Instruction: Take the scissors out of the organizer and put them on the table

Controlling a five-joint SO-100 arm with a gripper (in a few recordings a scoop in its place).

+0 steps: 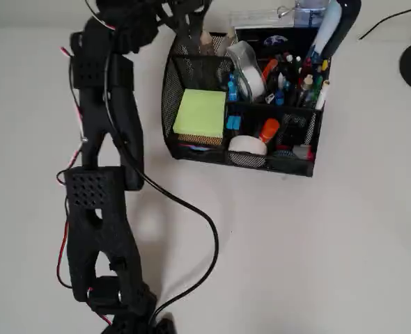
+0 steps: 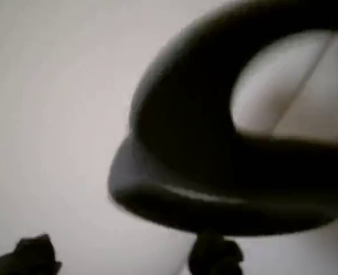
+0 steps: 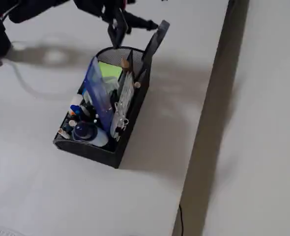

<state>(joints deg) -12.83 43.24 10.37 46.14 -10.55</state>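
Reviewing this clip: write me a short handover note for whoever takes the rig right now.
Gripper: above the back corner of the organizer, at the scissors' handles; whether it has closed on them cannot be told.
Scissors: standing in the organizer's rear slot, one black handle loop sticking out above the rim; the wrist view shows a handle loop very close, blurred.
Organizer sits on the table, with the green note pad, pens and tape inside.
Done: approach to the handles.
Left: secure the grip, lift the scissors out, lay them on the table.
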